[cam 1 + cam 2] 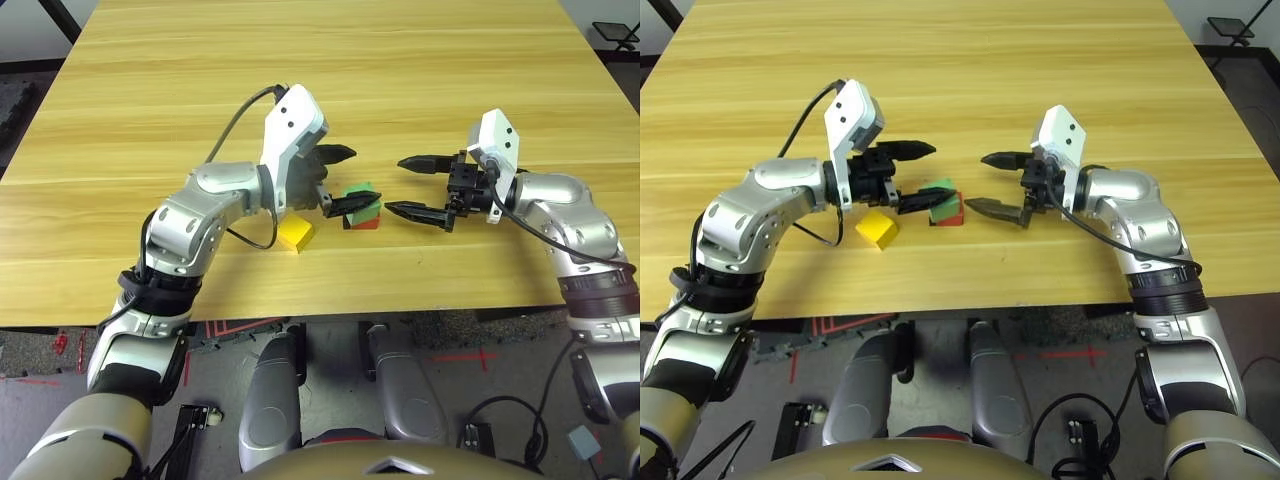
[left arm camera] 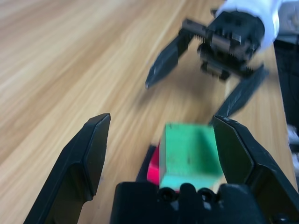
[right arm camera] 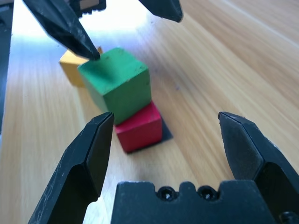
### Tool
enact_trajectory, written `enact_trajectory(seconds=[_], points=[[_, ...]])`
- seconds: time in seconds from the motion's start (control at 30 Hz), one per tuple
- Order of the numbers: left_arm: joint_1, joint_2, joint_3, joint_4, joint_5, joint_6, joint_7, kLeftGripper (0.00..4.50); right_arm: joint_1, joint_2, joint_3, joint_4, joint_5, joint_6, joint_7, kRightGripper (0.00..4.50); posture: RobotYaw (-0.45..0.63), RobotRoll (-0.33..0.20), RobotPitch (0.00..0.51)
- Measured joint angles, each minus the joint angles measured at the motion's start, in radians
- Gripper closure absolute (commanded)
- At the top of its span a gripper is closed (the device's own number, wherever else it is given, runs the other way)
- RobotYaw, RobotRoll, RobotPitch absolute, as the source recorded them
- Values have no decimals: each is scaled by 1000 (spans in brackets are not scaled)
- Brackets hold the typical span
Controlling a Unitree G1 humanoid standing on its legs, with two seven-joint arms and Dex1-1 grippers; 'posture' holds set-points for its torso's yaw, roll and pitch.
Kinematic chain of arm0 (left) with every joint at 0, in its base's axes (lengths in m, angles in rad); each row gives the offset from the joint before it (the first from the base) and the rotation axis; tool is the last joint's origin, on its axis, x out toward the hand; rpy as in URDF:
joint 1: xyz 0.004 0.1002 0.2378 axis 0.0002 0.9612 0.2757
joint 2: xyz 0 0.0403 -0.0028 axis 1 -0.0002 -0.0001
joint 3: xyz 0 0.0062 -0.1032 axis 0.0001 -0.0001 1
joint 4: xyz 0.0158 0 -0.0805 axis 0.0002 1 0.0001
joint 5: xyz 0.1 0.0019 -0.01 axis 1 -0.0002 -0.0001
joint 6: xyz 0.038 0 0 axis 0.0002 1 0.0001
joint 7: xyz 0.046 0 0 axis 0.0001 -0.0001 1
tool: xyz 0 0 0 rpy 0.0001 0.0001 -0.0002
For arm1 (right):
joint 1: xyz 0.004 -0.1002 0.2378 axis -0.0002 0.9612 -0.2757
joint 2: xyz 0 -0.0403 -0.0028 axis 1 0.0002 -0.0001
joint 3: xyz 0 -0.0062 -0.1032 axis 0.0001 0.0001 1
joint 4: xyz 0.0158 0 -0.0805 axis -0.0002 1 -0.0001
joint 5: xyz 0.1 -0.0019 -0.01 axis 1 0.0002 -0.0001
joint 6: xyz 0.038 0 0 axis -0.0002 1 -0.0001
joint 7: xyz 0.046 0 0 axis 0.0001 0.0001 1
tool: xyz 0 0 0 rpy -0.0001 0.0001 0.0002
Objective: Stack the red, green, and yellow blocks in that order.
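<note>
The green block rests on the red block, skewed and overhanging it; the red one sits on a flat black patch. To their left the yellow block lies alone on the table. My left gripper is open above the green block, and one fingertip touches its top corner. In the left wrist view the green block lies against one finger. From the right, my right gripper faces the stack, open and holding nothing.
The wooden table stretches far beyond the blocks. Its front edge runs just below the arms. A black cable loops off the left wrist.
</note>
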Motion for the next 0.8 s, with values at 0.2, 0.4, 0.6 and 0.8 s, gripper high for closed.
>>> enact_trajectory(seconds=[0.2, 0.4, 0.6, 0.8], points=[[1, 132, 57, 157, 8, -94, -125, 57, 0, -41, -31, 9, 0, 0, 23, 0, 247, 17, 238], [-11, 230, 85, 357, 46, -253, -276, 57, 22, -40, -31, 8, 0, 1, 26, 0, 257, 21, 248], [80, 237, 97, 233, -7, -249, -364, 57, 22, -37, -30, 2, -1, 2, 23, 0, 249, 22, 252], [204, 287, 121, 41, -94, -143, -407, 57, 40, -43, -33, 2, -1, 3, 11, 0, 245, 25, 253]])
